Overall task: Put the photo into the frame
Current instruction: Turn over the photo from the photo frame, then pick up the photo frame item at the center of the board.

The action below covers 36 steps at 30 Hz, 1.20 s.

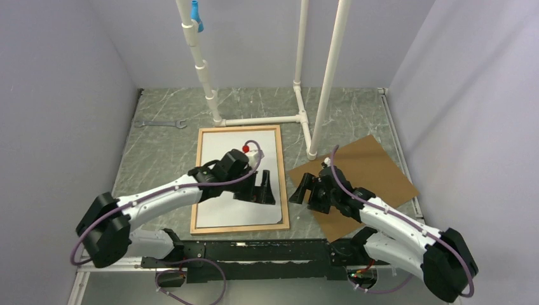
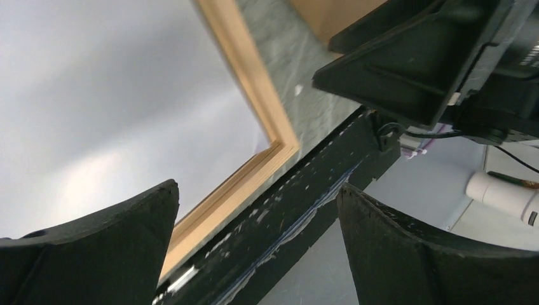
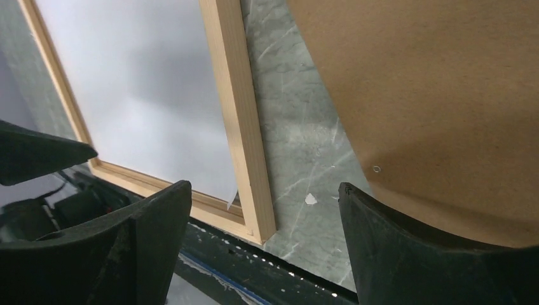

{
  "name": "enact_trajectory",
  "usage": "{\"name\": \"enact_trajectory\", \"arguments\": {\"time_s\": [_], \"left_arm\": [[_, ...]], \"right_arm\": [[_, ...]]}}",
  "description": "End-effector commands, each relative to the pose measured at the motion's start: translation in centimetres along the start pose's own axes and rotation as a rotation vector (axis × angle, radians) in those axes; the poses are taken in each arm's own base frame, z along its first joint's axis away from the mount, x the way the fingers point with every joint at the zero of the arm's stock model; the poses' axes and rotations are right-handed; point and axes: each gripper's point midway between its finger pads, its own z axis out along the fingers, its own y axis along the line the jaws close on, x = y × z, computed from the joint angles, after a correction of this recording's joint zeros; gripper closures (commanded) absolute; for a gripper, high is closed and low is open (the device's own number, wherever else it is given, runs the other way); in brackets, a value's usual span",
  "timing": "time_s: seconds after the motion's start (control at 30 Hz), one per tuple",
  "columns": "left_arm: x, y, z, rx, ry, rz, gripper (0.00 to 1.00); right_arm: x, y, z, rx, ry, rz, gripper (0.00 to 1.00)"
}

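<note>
The frame (image 1: 238, 129) of light wooden strips lies flat on the green marble-look table. The photo (image 1: 222, 213) lies inside it, blank white back up. In the right wrist view the photo's (image 3: 133, 82) near right corner curls up a little against the frame (image 3: 238, 114). My left gripper (image 1: 260, 194) hovers open over the photo's right part, nothing between its fingers. The left wrist view shows the frame's near corner (image 2: 254, 101) and the white sheet (image 2: 114, 95) beyond the left gripper (image 2: 257, 187). My right gripper (image 1: 302, 190) stands open and empty over bare table just right of the frame, also seen in the right wrist view (image 3: 264, 187).
A brown hardboard panel (image 1: 375, 178) lies at an angle right of the frame, under the right arm, and fills the right wrist view's upper right (image 3: 432, 95). A white pipe structure (image 1: 299, 119) stands behind the frame. A wrench (image 1: 160, 123) lies at the back left. A black rail (image 1: 254, 248) edges the table's front.
</note>
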Motion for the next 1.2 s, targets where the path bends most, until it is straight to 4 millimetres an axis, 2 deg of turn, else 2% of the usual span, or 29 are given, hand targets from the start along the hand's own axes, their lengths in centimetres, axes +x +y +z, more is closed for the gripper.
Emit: {"name": "enact_trajectory", "arguments": {"time_s": [0.0,0.13,0.33,0.47,0.63,0.83,0.97,1.17], "left_arm": [[-4.1,-5.7,0.6,0.183,-0.073,0.145,0.02],[-6.8,-7.9,1.7,0.238,-0.111,0.210,0.01],[-9.9,-9.7,4.0,0.255,-0.122,0.291,0.01],[-11.9,-10.3,6.1,0.270,-0.147,0.313,0.01],[-13.6,-8.5,9.2,0.186,-0.149,0.286,0.01],[-15.0,-5.2,11.5,0.015,-0.160,0.288,0.00],[-15.6,-3.5,12.9,-0.060,-0.151,0.294,0.01],[-15.6,-2.9,14.9,-0.052,-0.138,0.307,0.01]], "right_arm": [[-0.6,-0.5,-1.2,-0.043,-0.004,0.106,0.12],[-1.4,-2.5,-2.3,-0.020,-0.019,0.175,0.12],[-2.8,-4.8,-4.2,0.075,-0.063,0.251,0.11],[-3.5,-6.8,-5.6,0.208,-0.085,0.310,0.04],[-3.9,-9.6,-7.9,0.407,-0.113,0.369,0.01],[-4.1,-10.9,-10.0,0.528,-0.157,0.477,0.01],[-2.1,-11.9,-9.8,0.596,-0.097,0.574,0.01],[0.6,-13.2,-10.2,0.678,-0.033,0.636,0.01]]}}
